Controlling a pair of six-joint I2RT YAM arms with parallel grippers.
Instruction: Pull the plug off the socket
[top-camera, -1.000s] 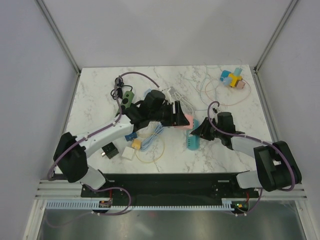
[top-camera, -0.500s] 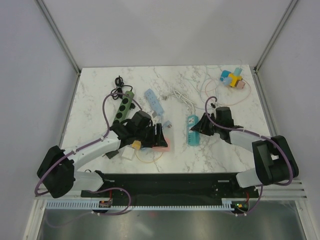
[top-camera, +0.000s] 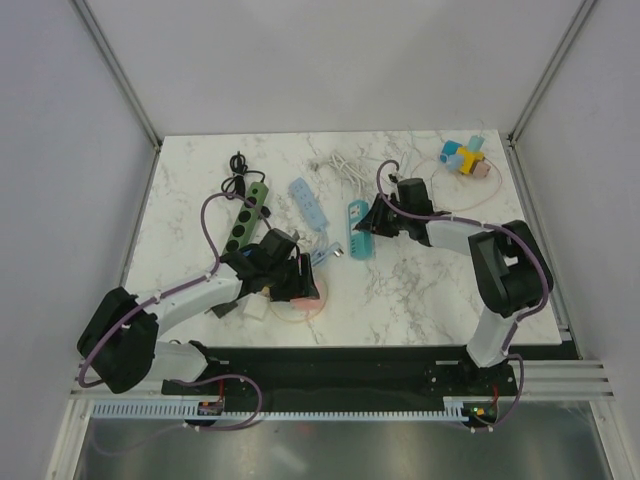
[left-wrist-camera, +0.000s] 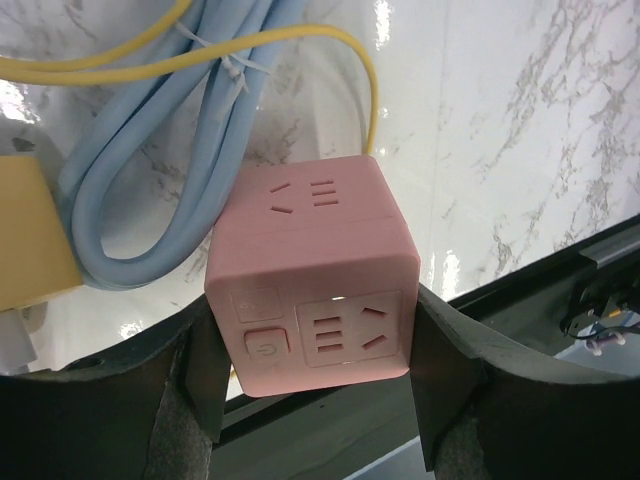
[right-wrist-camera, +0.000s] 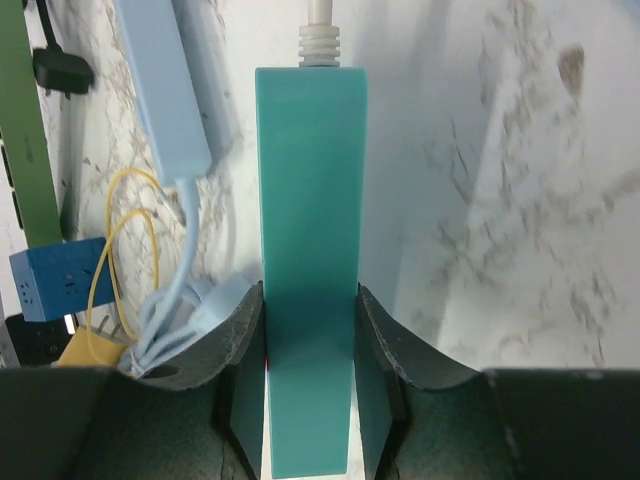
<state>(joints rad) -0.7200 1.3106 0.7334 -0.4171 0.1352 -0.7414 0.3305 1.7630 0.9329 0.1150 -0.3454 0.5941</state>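
Pink cube socket (left-wrist-camera: 312, 280): clamped on two opposite sides by the left gripper (top-camera: 292, 282), lower left of centre in the top view, just beside a looped light-blue cable (left-wrist-camera: 130, 200) and a yellow cable (left-wrist-camera: 300, 40) on the marble table (top-camera: 430, 290). Teal power strip (right-wrist-camera: 310, 200): pinched around its middle in the narrowly set right gripper (right-wrist-camera: 310, 390), upper centre of the top view, well apart from the cube. Green power strip (top-camera: 245, 215): laid at the upper left.

Pink cube socket (left-wrist-camera: 312, 285): smooth matt plastic. Teal strip (right-wrist-camera: 310, 230): smooth satin plastic. Table (left-wrist-camera: 520, 120): glossy marble-look, mirror-like reflections. Blue cable (left-wrist-camera: 130, 190): shiny sheath. My left pads (left-wrist-camera: 450, 390): matt, grainy black.
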